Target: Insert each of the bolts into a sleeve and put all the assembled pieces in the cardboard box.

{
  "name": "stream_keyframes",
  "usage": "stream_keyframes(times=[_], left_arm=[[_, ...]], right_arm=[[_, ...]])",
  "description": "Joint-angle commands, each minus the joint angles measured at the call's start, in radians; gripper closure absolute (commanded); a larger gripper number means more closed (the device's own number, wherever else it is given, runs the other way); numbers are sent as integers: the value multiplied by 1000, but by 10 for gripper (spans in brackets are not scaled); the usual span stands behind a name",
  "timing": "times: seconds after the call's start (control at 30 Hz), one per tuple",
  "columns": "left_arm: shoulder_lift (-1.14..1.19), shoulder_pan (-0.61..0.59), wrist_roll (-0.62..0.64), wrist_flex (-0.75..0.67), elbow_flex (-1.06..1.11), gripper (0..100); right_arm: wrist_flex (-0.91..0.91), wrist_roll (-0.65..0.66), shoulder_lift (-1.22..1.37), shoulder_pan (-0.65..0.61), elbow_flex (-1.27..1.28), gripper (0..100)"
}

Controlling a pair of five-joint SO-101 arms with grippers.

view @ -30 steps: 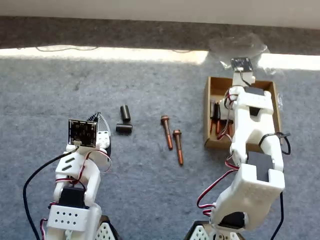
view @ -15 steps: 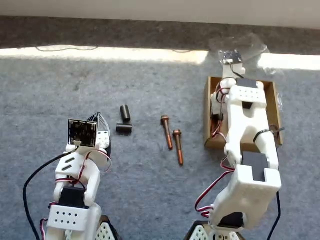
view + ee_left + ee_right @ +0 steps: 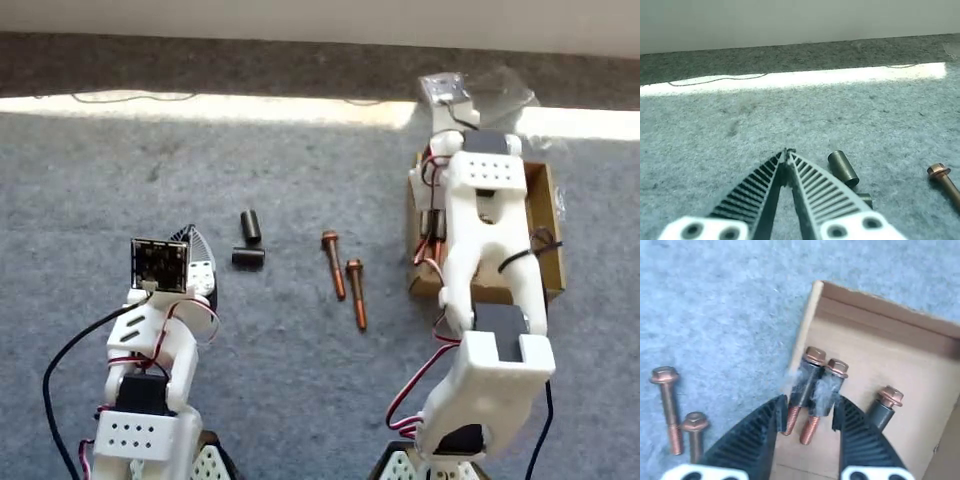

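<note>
- Desk: covered in a grey, fuzzy, carpet-like fabric.
- Cardboard box: shallow, rectangular, plain brown card. It sits right of centre in the high view, with my right arm stretched above it.
- Assembled pieces: three lie inside the box. Each is a copper-coloured bolt with a flanged hex head, passed through a dark cylindrical sleeve. Two lie side by side and touching, with their threaded ends protruding. The third lies apart from them.
- Right fingers: black, ribbed, spread apart and gripping nothing. They hang over the box's wall, and the touching pair shows in the gap between my tips.
- Loose bolts: two, copper-coloured and threaded. They lie almost parallel on the desk at the centre of the high view, left of the box.
- Sleeves: two short dark tubes close together, left of the bolts.
- Left fingers: black, ribbed and tapered, pressed together at the tips and empty, at the lower left of the high view. The sleeves lie just beside my tips, not touching them.
</note>
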Motion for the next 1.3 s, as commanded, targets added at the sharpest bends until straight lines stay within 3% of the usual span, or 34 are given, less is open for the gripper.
stream_keyframes(times=[0.0,0.23,0.6,0.93,1.27], left_arm=[[-8,-18,-8,-6,-16,982],[-10,-65,-5,-6,-18,982],[-10,-179,-3,0,-18,982],[-10,-277,-5,0,-15,982],[-10,-338,-6,0,-7,981]], right_arm=[[128,15,-24,-81,-176,868],[280,15,-22,-269,-380,868],[294,23,-21,-515,-407,868],[294,23,-22,-633,-414,868],[285,25,-13,-638,-404,868]])
